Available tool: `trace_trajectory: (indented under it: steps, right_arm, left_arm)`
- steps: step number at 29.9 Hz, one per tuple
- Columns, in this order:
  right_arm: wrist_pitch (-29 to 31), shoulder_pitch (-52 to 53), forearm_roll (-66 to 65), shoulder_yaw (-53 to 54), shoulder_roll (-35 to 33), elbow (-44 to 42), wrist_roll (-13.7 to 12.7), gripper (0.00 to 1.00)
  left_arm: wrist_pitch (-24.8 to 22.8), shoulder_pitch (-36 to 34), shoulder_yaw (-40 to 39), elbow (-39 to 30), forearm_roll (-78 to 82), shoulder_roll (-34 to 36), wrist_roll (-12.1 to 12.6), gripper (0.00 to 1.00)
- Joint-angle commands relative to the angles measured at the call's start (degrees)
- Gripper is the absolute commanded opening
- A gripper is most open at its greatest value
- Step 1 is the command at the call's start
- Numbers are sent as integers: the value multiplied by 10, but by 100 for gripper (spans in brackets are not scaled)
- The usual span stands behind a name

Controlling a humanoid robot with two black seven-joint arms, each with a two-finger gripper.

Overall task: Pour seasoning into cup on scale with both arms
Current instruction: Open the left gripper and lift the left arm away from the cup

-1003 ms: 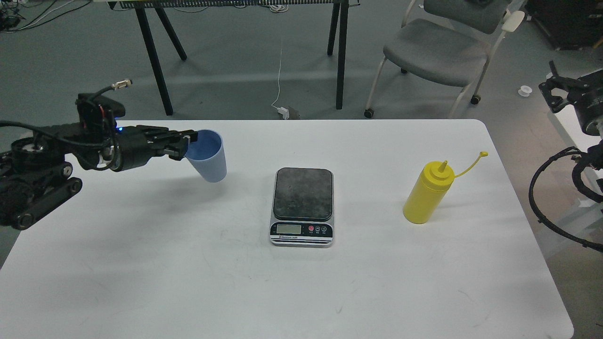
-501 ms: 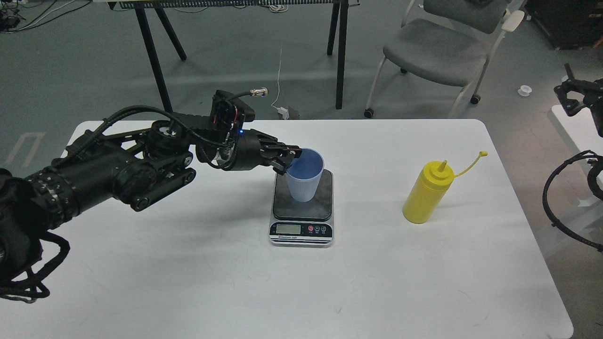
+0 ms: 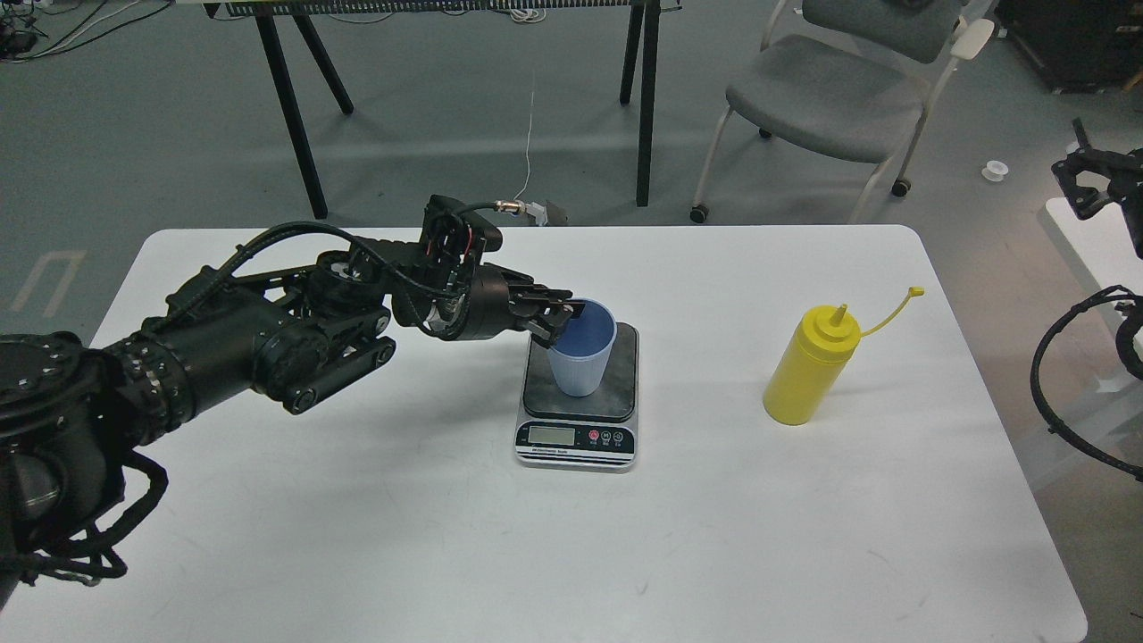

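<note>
The light blue cup (image 3: 585, 357) stands upright on the dark platform of the scale (image 3: 618, 400) at mid-table; its base looks to touch the platform. My left gripper (image 3: 560, 320) reaches in from the left and is shut on the cup's left rim, one finger inside and one outside. The yellow seasoning bottle (image 3: 808, 366) stands upright on the table to the right of the scale, its cap hanging open on its tether (image 3: 893, 311). My right gripper (image 3: 1082, 179) is off the table at the far right edge, small and dark, well away from the bottle.
The white table (image 3: 571, 554) ends just right of the bottle. A grey chair (image 3: 830, 98) and black table legs (image 3: 290, 107) stand on the floor behind. Black cables (image 3: 1058, 393) of my right arm loop beside the table's right edge.
My left arm has carried the cup from the table's left side over to the scale and lowered it onto the platform. The scale shifted slightly. The right gripper moved a little right.
</note>
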Motion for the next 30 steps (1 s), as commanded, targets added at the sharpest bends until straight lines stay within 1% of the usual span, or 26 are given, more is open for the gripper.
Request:
trace_trajectory:
  steps: [1, 5, 8, 10, 12, 14, 15, 18, 20, 21, 25, 26, 30]
  right_arm:
    - [0, -61, 7, 3, -34, 74, -2, 100]
    - [0, -143, 33, 10, -73, 171, -1, 100]
    - [0, -227, 54, 18, -92, 249, 1, 100]
    - [0, -270, 57, 23, -90, 278, 2, 100]
    - [0, -310, 58, 23, -83, 298, 3, 100]
    - [0, -339, 56, 21, -57, 316, 3, 100]
    - [0, -358, 55, 21, -37, 328, 3, 100]
    - [0, -405, 54, 26, 6, 363, 4, 100]
    - [0, -428, 54, 25, 37, 371, 4, 100]
    - [0, -438, 53, 24, 56, 370, 4, 100]
    - [0, -451, 49, 20, 122, 369, 4, 100]
    - [0, -452, 48, 18, 136, 368, 5, 100]
    - [0, -449, 44, 20, 180, 363, 6, 99]
  left_arm:
    - [5, -15, -5, -1, -152, 6, -3, 89]
    - [0, -36, -7, -1, -320, 29, -3, 99]
    - [0, -45, -18, -1, -466, 36, -4, 99]
    - [0, -46, -35, -1, -545, 38, -7, 99]
    - [0, -44, -73, -1, -636, 45, -16, 99]
    - [-7, -38, -120, 0, -708, 47, -18, 100]
    - [-20, -35, -143, 0, -741, 48, -18, 100]
    - [-79, -15, -212, 1, -836, 51, -14, 100]
    - [-101, 4, -267, 1, -907, 51, -7, 100]
    - [-105, 10, -286, 2, -933, 51, 0, 100]
    - [-113, 24, -314, 9, -986, 71, 59, 100]
    - [-121, 31, -324, 9, -996, 77, 67, 100]
    - [-151, 57, -369, 9, -1014, 82, 73, 100]
